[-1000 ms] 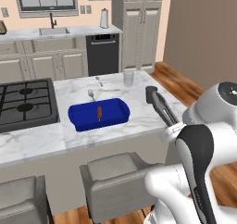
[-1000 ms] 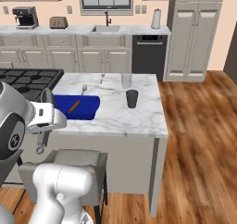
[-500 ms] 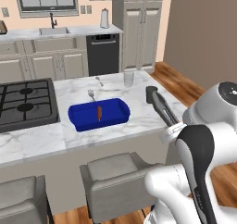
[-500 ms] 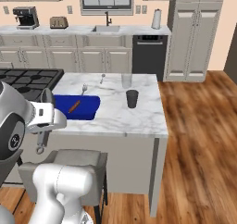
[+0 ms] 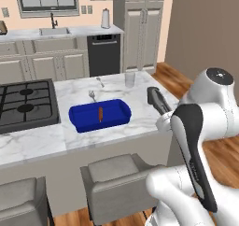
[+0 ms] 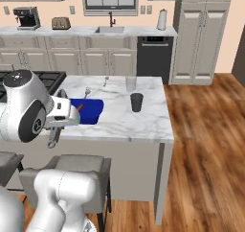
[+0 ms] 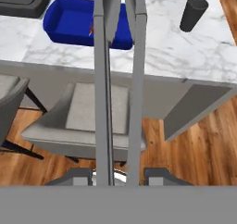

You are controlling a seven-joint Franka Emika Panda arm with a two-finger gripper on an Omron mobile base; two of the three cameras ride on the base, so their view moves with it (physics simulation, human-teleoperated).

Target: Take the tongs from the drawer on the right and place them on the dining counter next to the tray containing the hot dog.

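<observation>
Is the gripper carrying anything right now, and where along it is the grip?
Yes: the gripper holds the tongs around the middle, their two long arms reaching out toward the blue tray.

1 tongs [image 7: 118,79], 1 tray [image 5: 100,114], 2 stools [image 5: 119,178]

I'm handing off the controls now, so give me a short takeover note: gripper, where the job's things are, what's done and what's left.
Gripper: shut on the tongs, held in the air on the stool side of the dining counter.
Tray: on the dining counter beside the cooktop, hot dog inside.
Done: tongs picked up.
Left: carry them over the counter, set them down next to the tray, release.
</observation>
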